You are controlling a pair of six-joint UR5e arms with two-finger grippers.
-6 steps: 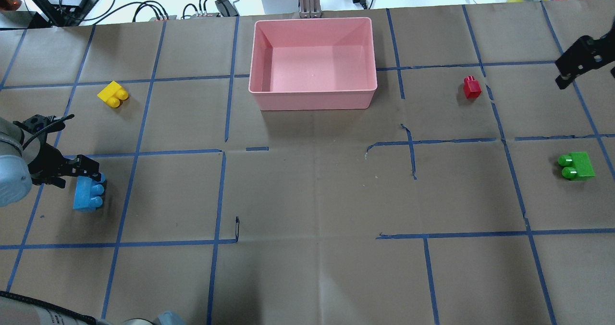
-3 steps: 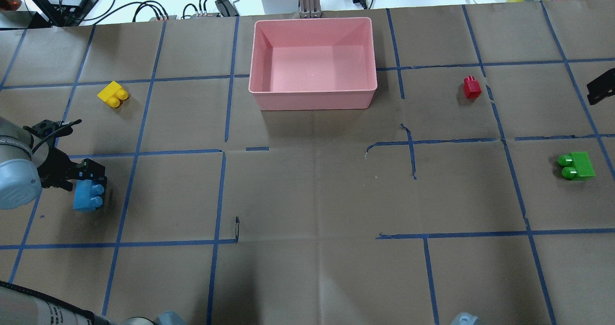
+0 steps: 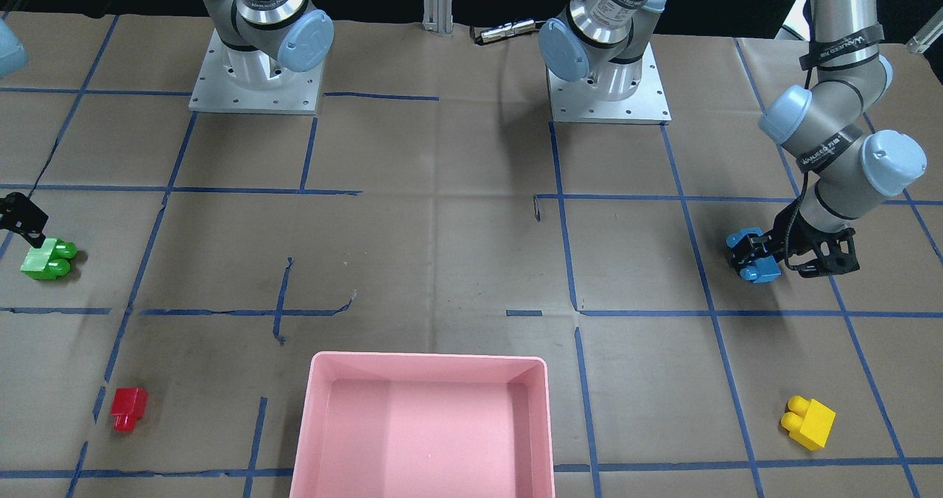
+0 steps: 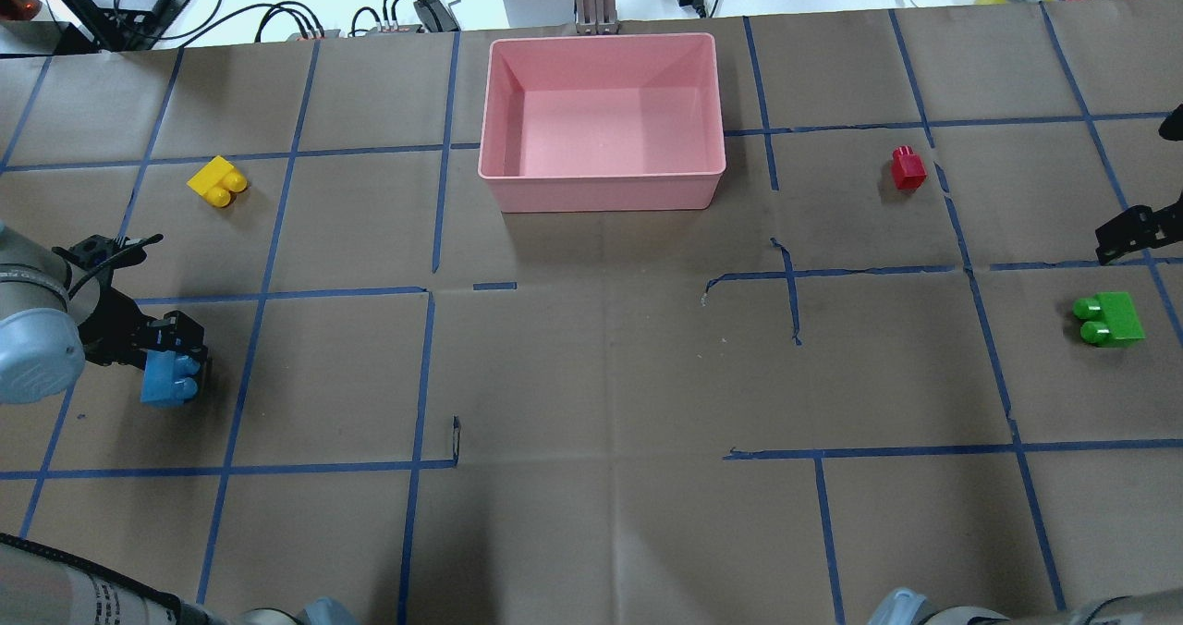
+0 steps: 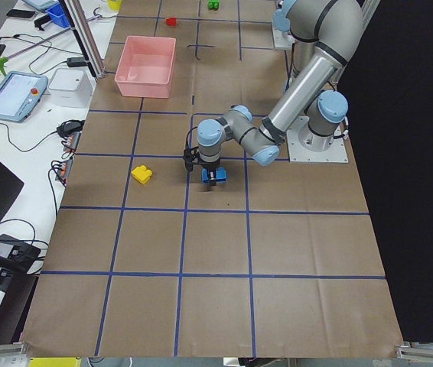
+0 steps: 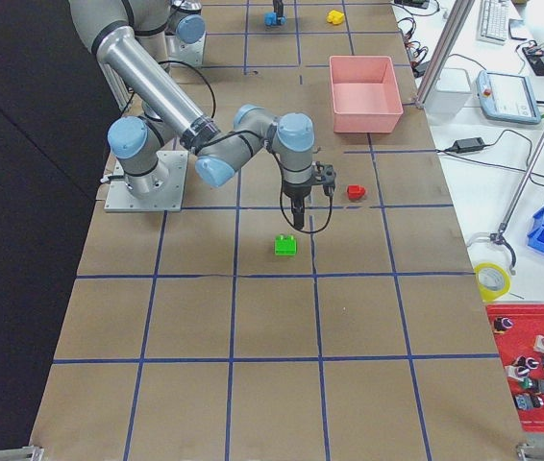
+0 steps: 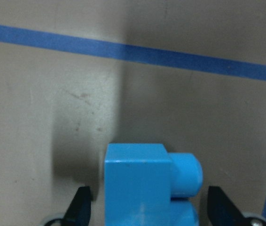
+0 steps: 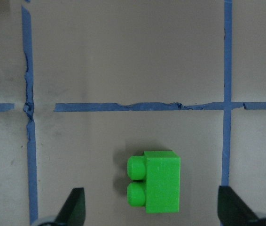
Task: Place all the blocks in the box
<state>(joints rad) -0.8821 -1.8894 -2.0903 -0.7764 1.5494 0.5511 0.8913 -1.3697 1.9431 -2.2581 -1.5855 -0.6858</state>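
Left jaws: set wide and low on the desk, straddling the light blue block. In the wrist view a dark fingertip stands on either side of the block. There is a thin strip of desk between the left tip and the block's flat face, and a narrower gap between the right tip and the studs. No firm contact shows on either side.

Right jaws: spread wide, hanging above the desk at its right end. The green two-stud block lies beneath them, between the two tips in the wrist view and touching neither.

Blue block: far left of the desk, on its side, studs pointing toward the middle of the desk.
Green block: far right, also on its side, studs toward the middle.
Yellow block: left side, farther from the robot than the blue one and well apart from it.
Small red block: right of the pink box, apart from it.
Box: centre of the far edge. All four blocks lie outside it on brown paper gridded with blue tape.
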